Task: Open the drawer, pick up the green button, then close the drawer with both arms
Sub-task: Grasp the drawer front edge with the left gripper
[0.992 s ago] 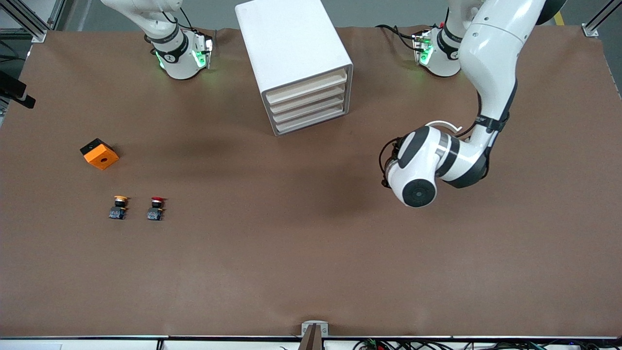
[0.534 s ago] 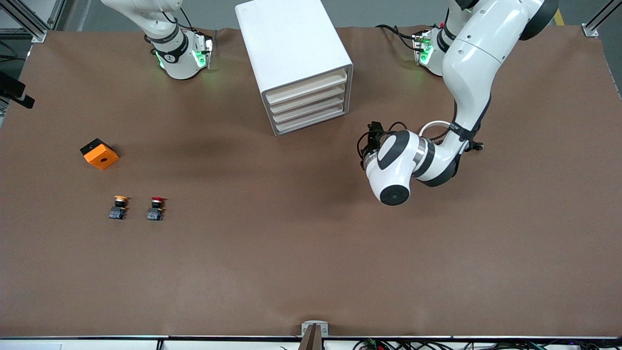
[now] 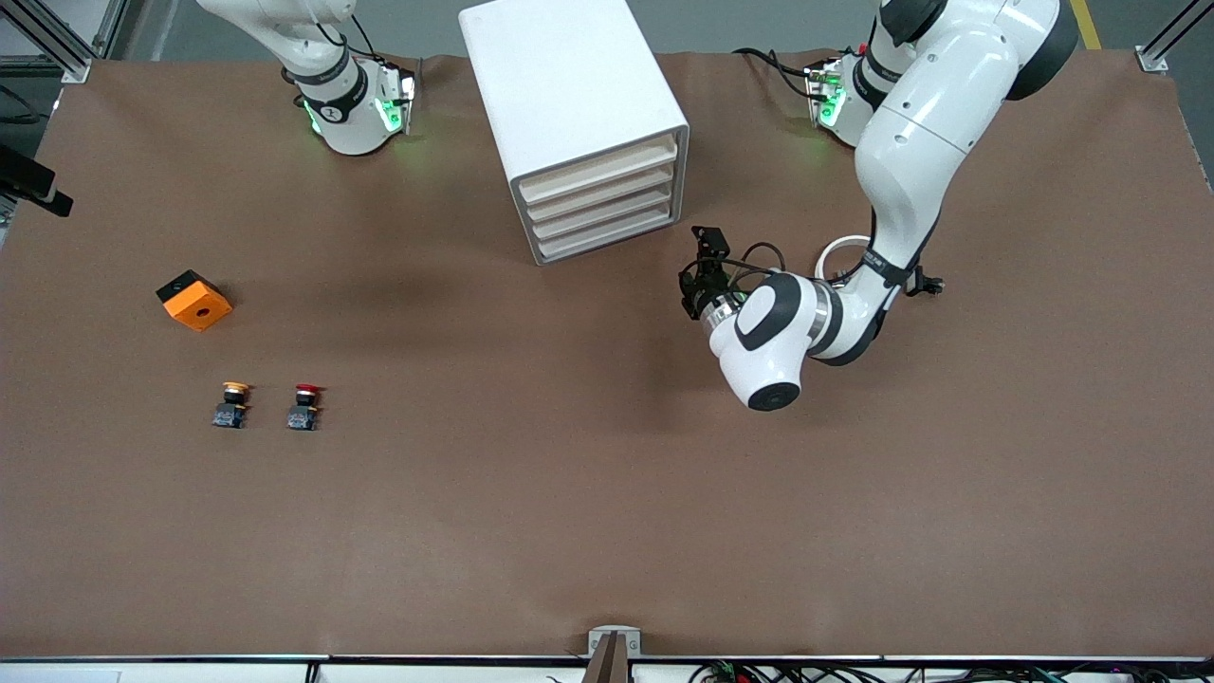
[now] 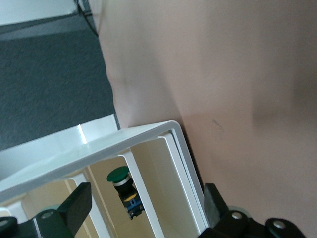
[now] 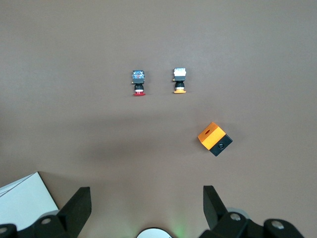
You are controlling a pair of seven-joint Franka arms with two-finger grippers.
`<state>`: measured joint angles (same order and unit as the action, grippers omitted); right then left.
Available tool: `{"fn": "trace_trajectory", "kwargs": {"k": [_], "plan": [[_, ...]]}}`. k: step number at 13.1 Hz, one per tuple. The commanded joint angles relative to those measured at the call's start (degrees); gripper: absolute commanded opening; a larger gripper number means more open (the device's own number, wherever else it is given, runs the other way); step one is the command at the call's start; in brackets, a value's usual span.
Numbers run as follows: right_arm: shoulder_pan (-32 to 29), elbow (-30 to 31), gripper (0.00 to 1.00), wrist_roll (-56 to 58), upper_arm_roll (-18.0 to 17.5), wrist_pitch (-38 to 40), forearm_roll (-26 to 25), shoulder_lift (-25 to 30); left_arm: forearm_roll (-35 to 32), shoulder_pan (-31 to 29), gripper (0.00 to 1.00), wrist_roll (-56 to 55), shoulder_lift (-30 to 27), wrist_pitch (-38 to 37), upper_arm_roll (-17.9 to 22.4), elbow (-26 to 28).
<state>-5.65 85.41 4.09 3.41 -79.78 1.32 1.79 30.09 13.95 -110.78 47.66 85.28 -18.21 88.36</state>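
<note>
The white drawer cabinet stands between the two arm bases, all its drawer fronts flush. My left gripper is low over the table just beside the cabinet's front corner, toward the left arm's end. In the left wrist view it is open and empty and faces the cabinet. The green-capped button shows inside the cabinet, partly hidden by a white slat. My right gripper is open and empty, high over the right arm's end; only part of it shows in the front view, at the left edge.
An orange and black box lies toward the right arm's end. An orange-capped button and a red-capped button lie side by side nearer the front camera. All three show in the right wrist view.
The left arm has swung toward the cabinet and brought its gripper down beside the drawer fronts. The right arm has not moved.
</note>
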Motion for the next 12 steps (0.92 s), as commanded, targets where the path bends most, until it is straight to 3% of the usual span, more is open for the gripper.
{"fn": "trace_trajectory", "kwargs": {"k": [1, 7, 12], "plan": [[-1.30, -0.50, 1.00, -0.13, -0.60, 0.42, 0.26, -4.14, 4.44, -0.59, 1.00, -3.56, 2.97, -1.43, -0.69, -1.70], [-1.30, -0.94, 1.00, -0.04, -0.60, 0.16, 0.52, -7.42, 8.06, 0.11, 1.00, -5.41, 6.74, -7.84, -2.00, -1.88], [-1.38, -0.94, 1.00, -0.13, -0.60, -0.02, -0.44, -7.77, 9.46, -0.24, 1.00, -5.50, 9.30, -13.47, -2.18, -6.18]]}}
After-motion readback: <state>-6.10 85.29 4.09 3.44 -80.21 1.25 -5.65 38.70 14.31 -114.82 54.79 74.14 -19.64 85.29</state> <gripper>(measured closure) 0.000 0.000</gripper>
